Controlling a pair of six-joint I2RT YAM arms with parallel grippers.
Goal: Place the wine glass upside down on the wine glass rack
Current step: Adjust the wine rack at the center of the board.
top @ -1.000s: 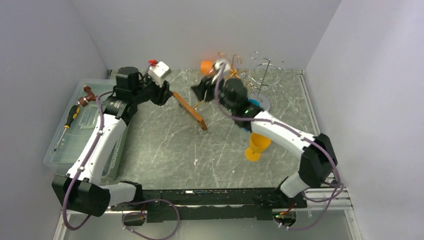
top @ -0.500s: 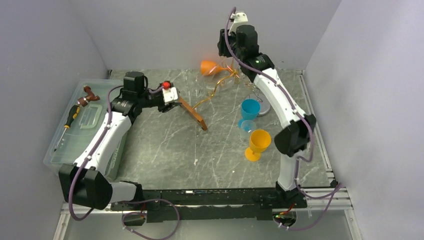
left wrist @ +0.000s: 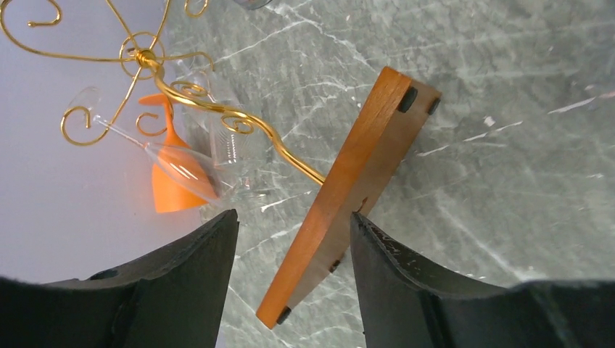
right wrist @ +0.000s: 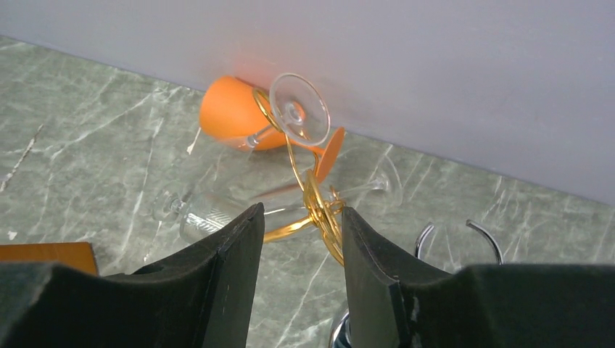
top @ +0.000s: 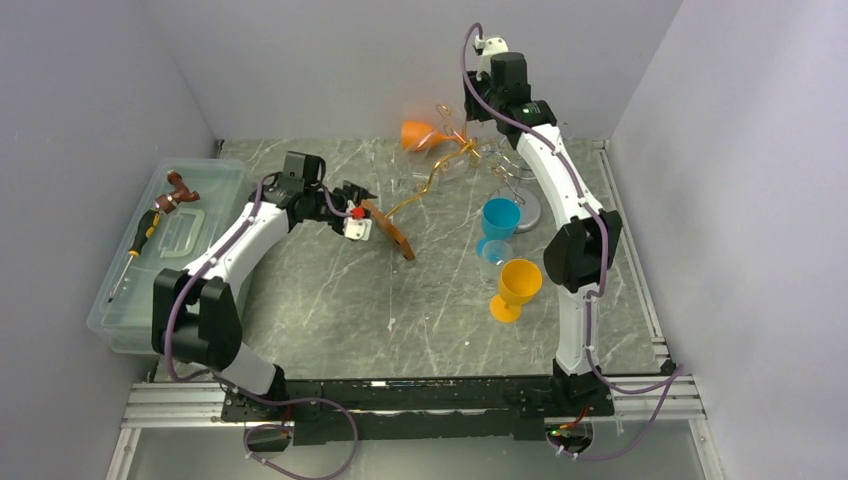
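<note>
The gold wire wine glass rack [top: 440, 170] lies tipped over, its wooden base [top: 388, 230] standing on edge. A clear wine glass [left wrist: 181, 163] hangs slanted in one gold hook, its foot [right wrist: 299, 107] caught in the loop. An orange glass [top: 415, 135] lies on its side against the back wall. Another clear glass [right wrist: 210, 217] lies on the table under the wire. My left gripper [left wrist: 294, 215] is open, its jaws on either side of the base's near end [left wrist: 341, 210]. My right gripper [right wrist: 302, 209] is open, high over the rack's gold hub [right wrist: 319, 210].
A blue cup [top: 499, 218], a small clear glass [top: 495, 262] and a yellow goblet [top: 517, 285] stand right of centre. A chrome wire rack [top: 525, 160] stands at the back right. A plastic bin [top: 160, 250] with a screwdriver sits at the left edge.
My left arm swung down and right to the wooden base, its jaws widening. My right arm moved from mid-table to the back, above the rack's top. The rack has not moved.
</note>
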